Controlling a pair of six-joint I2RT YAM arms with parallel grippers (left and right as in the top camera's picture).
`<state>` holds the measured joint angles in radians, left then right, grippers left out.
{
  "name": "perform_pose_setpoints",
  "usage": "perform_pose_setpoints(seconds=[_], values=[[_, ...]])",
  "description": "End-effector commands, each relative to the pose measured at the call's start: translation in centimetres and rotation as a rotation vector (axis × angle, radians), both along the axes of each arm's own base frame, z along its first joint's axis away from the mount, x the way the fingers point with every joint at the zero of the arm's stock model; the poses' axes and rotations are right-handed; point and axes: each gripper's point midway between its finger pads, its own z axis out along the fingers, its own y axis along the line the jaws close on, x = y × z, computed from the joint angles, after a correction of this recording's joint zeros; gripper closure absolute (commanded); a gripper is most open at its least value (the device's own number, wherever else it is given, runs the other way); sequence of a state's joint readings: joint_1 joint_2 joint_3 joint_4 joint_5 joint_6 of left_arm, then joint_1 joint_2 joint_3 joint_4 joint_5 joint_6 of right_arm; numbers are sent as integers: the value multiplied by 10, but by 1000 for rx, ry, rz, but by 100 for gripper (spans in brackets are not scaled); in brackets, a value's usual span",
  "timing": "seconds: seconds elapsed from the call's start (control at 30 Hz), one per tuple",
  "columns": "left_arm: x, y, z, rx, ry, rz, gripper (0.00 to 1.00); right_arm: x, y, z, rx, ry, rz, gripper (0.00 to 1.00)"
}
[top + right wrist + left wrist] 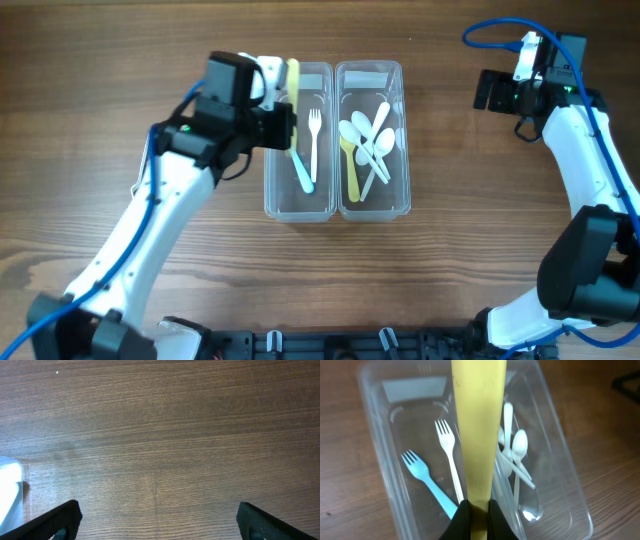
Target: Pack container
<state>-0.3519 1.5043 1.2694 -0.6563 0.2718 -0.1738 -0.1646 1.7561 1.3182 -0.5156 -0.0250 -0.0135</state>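
Yellow utensil (293, 85): clamped in the left pincer (272, 126), whose fingers are closed tight on one end of it. It is carried above the left container (268, 185), near that container's left wall. In the left wrist view the utensil (477, 435) runs straight up from the fingertips (462, 517) as a flat yellow strip. Its type cannot be determined.

Left container contents: one white fork (313, 140) and one blue fork (302, 175), both lying on the floor of the container. The blue fork lies at a slant, its head toward the far end.

Right container (404, 130): clear plastic, set just beside the left container, long sides parallel. It holds several white spoons (375, 140) in a loose overlapping pile and one yellow spoon (350, 170) along its left side.

Both containers stand on the wooden desk (450, 260), slightly behind centre.

Right pincer (490, 90): jaws spread wide, nothing between them. It hangs well apart from the containers, over bare desk surface at the far right. The right wrist view shows only wood grain between the two fingertips (60, 520).
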Motion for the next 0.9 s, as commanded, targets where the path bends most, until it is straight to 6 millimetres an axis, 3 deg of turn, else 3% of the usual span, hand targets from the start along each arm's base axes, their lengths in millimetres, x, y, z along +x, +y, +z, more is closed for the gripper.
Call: perform_pose_setpoints(seconds=[0.0, 0.03, 0.07, 0.2, 0.3, 0.4, 0.47, 0.6, 0.67, 0.73, 0.8, 0.87], values=[[4, -5, -29, 29, 74, 13, 93, 1, 1, 7, -11, -16, 11, 0], [5, -5, -35, 35, 88, 13, 90, 1, 1, 7, -11, -16, 11, 0], [5, -6, -41, 41, 102, 12, 80, 1, 1, 7, -11, -16, 11, 0], [9, -6, -39, 36, 88, 15, 8, 1, 1, 7, -11, -16, 11, 0], [21, 9, -9, 15, 14, 48, 9, 1, 1, 7, -11, -16, 11, 0], [27, 46, 21, 47, -60, 108, 10, 1, 1, 7, -11, -16, 11, 0], [26, 77, 27, 96, -72, 198, 10, 1, 1, 7, -11, -16, 11, 0], [6, 163, 13, 290, 31, 429, 5, 1, 1, 7, -11, -16, 10, 0], [-7, 194, -1, 378, 106, 472, 4, 1, 1, 7, -11, -16, 11, 0], [-12, 208, -15, 393, 153, 492, 6, 1, 1, 7, -11, -16, 10, 0], [-14, 215, -29, 416, 176, 476, 20, 1, 1, 7, -11, -16, 10, 0], [-15, 221, -46, 440, 197, 447, 26, 1, 1, 7, -11, -16, 10, 0]])
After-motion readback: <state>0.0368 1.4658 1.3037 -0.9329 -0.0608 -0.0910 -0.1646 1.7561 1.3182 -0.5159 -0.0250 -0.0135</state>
